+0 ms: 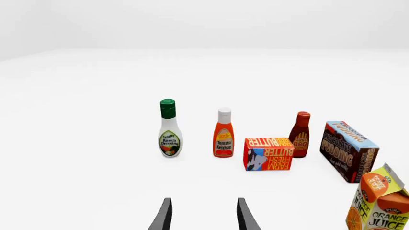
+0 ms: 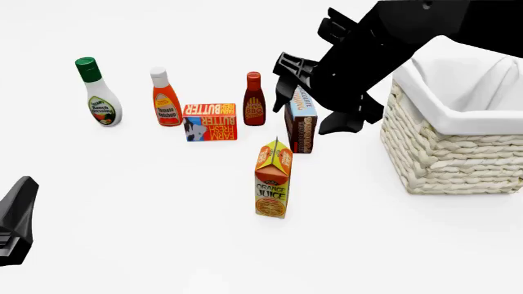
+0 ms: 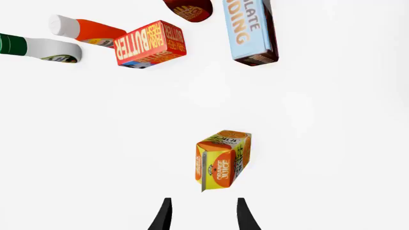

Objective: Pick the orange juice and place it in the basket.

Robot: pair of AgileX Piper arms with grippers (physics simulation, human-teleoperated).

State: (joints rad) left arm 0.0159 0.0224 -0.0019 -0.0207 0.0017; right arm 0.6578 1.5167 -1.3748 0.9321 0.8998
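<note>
The orange juice (image 2: 274, 179) is an orange and yellow gable-top carton. It stands upright on the white table, in front of the other groceries and left of the basket (image 2: 445, 153). The right wrist view looks down on the orange juice (image 3: 222, 160) from above, past my right gripper (image 3: 203, 216), which is open and well clear of it. In the front view my right gripper (image 2: 304, 92) hangs high, behind the carton. My left gripper (image 1: 203, 218) is open and empty, and the orange juice (image 1: 380, 201) sits off to its side at the frame's edge. The front view shows my left gripper (image 2: 16, 217) low at the left.
Behind the carton stand a ranch dressing bottle (image 2: 98, 95), a ketchup bottle (image 2: 165, 98), a butter box (image 2: 210, 121), a BBQ sauce bottle (image 2: 254, 99) and a chocolate pudding box (image 2: 301, 125). The pudding box is the closest to the juice.
</note>
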